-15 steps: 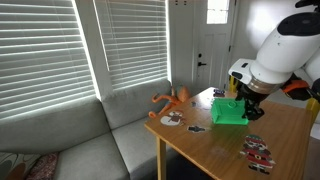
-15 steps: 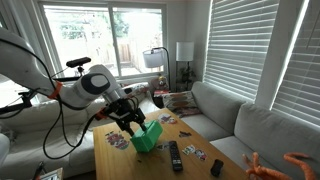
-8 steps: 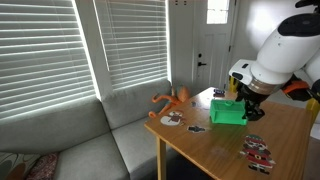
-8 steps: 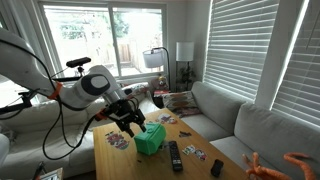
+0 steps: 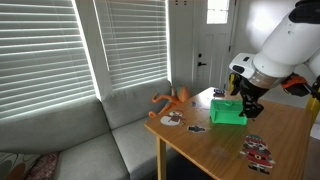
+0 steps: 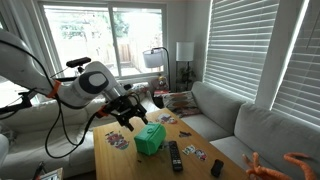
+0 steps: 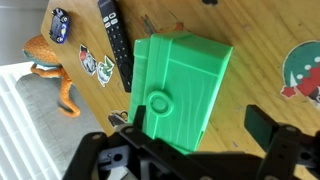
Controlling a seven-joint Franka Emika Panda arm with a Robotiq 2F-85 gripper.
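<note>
**Gripper (image 7: 197, 125) spread over box (image 7: 180, 85)**

The jaws stood spread wide and pinched nothing. The green box lay flat on the table (image 7: 258, 55), directly under the gripper and just beside the remote (image 7: 115, 40). An orange toy (image 7: 48, 62) sat at the table edge.

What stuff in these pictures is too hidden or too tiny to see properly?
Wrist view: the open gripper covers the near end of the green box.
Wrist view: the right edge cuts off the round sticker.
Exterior view: the bottom edge cuts off the orange toy.
Exterior view: the stickers are too small to read.
</note>
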